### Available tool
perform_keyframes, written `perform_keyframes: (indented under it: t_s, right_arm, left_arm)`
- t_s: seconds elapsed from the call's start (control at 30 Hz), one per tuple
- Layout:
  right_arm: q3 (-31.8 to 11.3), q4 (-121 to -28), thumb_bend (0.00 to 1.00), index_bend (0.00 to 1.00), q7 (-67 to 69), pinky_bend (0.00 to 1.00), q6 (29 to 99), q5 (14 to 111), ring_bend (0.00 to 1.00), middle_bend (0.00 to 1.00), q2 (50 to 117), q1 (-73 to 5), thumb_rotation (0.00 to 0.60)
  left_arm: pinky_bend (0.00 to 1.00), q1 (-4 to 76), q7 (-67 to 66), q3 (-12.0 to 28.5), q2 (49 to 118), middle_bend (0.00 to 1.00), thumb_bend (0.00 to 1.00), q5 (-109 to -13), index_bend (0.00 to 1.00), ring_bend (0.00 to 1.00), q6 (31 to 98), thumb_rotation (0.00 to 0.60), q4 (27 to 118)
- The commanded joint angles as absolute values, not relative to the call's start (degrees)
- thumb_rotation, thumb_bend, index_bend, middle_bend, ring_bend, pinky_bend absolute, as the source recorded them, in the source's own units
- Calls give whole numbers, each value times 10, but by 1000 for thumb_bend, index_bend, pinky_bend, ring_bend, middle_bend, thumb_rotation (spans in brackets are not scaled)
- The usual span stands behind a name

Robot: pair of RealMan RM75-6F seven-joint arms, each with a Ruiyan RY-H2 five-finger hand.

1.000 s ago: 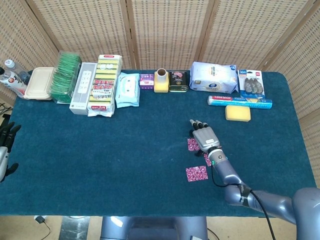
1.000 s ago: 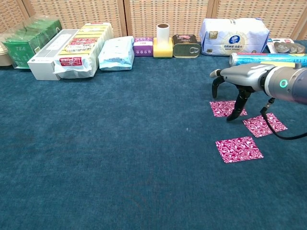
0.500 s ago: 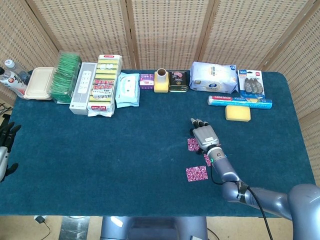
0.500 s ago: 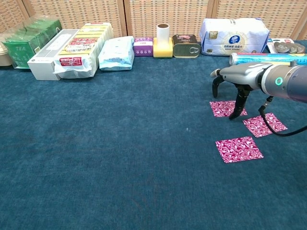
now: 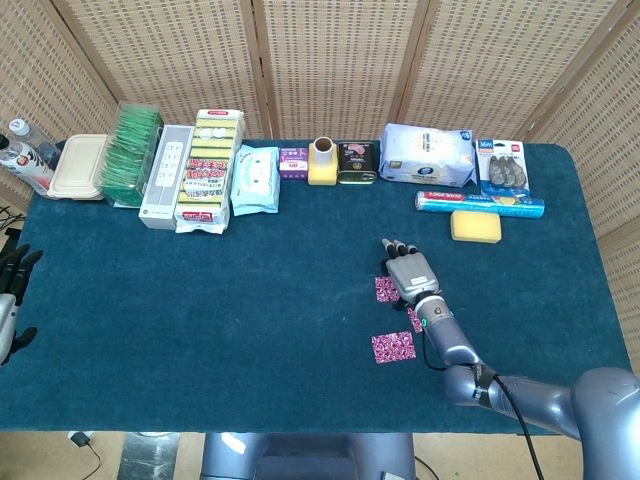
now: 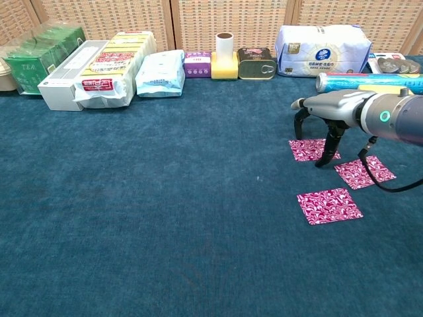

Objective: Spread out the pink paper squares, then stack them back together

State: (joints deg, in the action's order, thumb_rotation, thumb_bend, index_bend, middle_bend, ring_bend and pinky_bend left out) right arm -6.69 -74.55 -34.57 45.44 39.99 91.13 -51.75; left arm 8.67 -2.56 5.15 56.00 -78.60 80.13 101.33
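Nearest, one pink paper square (image 6: 329,205) lies flat on the blue worktop (image 6: 165,218), just this side of the right hand (image 6: 324,119). Second square (image 6: 364,172) sits just right of the hand's fingertips; third square (image 6: 310,149) lies directly under them, one fingertip (image 6: 322,160) apparently pressing its near edge. Right hand arched, fingers apart and pointing down, grasping nothing. All three squares separate, so spreading looks done; restacking likely next. Paper judged thin, light, limp, hard to lift off the nap: better slid by a fingertip, or pinched at a corner. Left hand (image 5: 12,295) idle off the worktop's left edge, fingers loosely apart, empty. Beyond: foil roll (image 6: 367,80), tissue pack (image 6: 322,49).
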Motion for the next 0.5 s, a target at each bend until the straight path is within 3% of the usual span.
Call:
perform_keyframes:
  t_s: [0.03,0.5]
  right_arm:
    - [-67,-744,163,366,-340,118,455,403,19,19,913,-517,600]
    - [-65,-756,191,426,-321,119,466,425,29,31,906,-511,600]
  left_arm:
    - [78,87,-26,52,560,0,86,-786,0,0,801,600,1014]
    - [78,87,-27,51,561,0,86,-786,0,0,801,600,1014]
